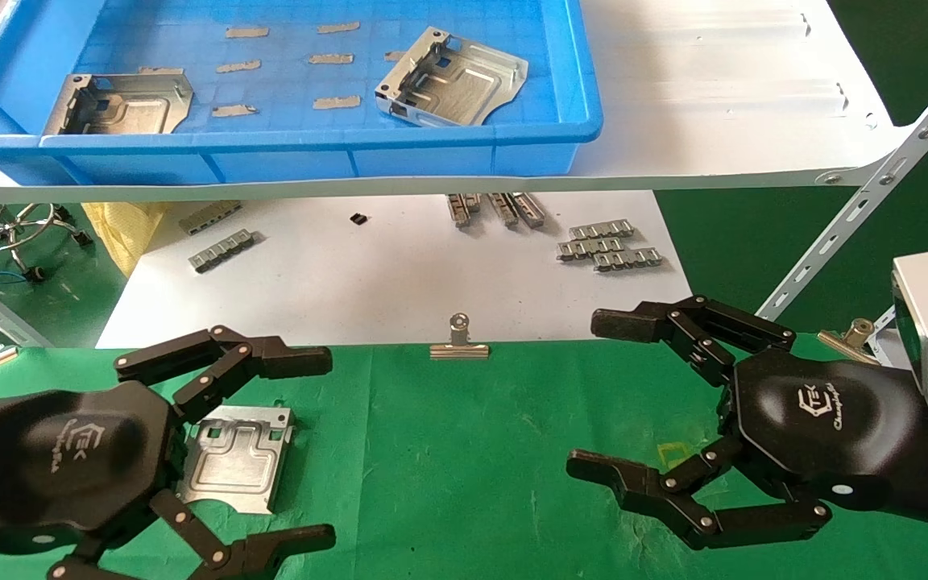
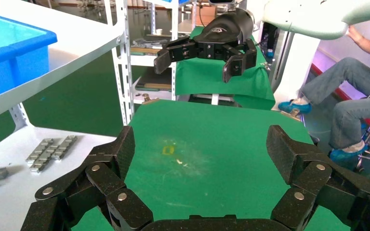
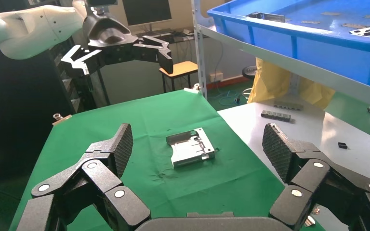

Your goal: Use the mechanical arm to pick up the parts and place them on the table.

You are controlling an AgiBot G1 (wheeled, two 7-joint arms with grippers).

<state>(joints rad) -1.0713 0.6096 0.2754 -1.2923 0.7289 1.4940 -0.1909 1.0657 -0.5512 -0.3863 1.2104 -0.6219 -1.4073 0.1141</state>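
One silver part (image 1: 234,459) lies flat on the green table (image 1: 464,451) at the near left; it also shows in the right wrist view (image 3: 191,147). My left hand (image 1: 315,451) hovers over it, open and empty, its fingers (image 2: 123,149) spread wide over bare cloth. From the right wrist view the left hand (image 3: 120,48) is raised above the table. Two more parts (image 1: 122,103) (image 1: 452,78) lie in the blue tray (image 1: 311,153) on the shelf. My right hand (image 1: 597,395) is open and empty over the table's right side.
The tray stands on a white shelf board (image 1: 714,97) with several small flat slips. Below it, a white sheet (image 1: 399,274) carries grey ridged strips (image 1: 609,246). A binder clip (image 1: 459,342) sits on the cloth's far edge. A slanted shelf bracket (image 1: 859,209) is at the right.
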